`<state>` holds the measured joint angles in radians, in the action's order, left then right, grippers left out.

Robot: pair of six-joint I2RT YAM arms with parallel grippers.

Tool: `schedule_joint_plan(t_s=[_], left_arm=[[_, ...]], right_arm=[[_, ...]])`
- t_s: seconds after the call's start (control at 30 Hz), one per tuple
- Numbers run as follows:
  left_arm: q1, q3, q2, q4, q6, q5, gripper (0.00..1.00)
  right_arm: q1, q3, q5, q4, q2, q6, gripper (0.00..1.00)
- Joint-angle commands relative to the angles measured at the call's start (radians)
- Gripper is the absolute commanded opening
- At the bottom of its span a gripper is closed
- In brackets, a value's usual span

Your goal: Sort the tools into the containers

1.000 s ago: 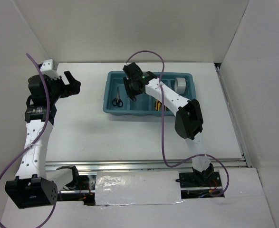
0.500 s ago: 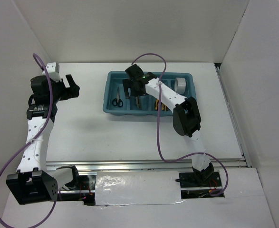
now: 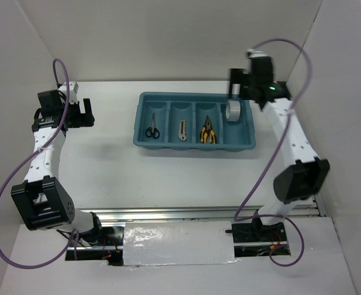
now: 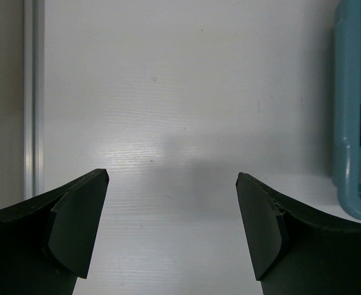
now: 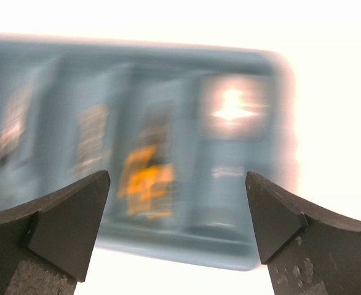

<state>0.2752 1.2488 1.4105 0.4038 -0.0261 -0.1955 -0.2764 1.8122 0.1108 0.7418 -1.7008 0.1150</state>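
Note:
The teal tray (image 3: 192, 96) holds one kind of tool in each of its four containers. From left to right these are black-handled scissors (image 3: 152, 128), a slim grey utility knife (image 3: 182, 129), yellow-and-black pliers (image 3: 208, 131) and a grey tape roll (image 3: 233, 110). My right gripper (image 3: 234, 83) hangs open and empty off the tray's back right corner. Its wrist view is blurred and shows the tray (image 5: 241, 249), the pliers (image 5: 144, 181) and the tape roll (image 5: 232, 107) beyond the open gripper (image 5: 177, 175). My left gripper (image 3: 88, 112) is open over bare table, well left of the tray.
In the left wrist view, the open left gripper (image 4: 171, 174) frames white table, with the tray's left wall (image 4: 351, 123) at the right edge and a metal rail (image 4: 34, 98) at the left. White walls enclose the table on the back and both sides.
My right gripper opened over the second compartment, left the utility knife there, and swung up to the back right. The left arm drew back towards the left wall.

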Motion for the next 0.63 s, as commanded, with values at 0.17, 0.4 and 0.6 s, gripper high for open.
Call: schedule_joint_plan(t_s=[0.17, 0.4, 0.6], left_arm=[[0.064, -0.032, 0.145, -0.069, -0.090, 0.008, 0.99], [0.105, -0.101, 0.182, -0.091, -0.158, 0.042, 0.99], [0.113, -0.126, 0.191, -0.131, -0.173, 0.024, 0.99]], right_arm=[[0.454, -0.503, -0.055, -0.148, 0.219, -0.241, 1.00], [0.611, -0.645, -0.106, -0.202, 0.188, -0.333, 1.00], [0.623, -0.622, -0.163, -0.200, 0.121, -0.318, 1.00]])
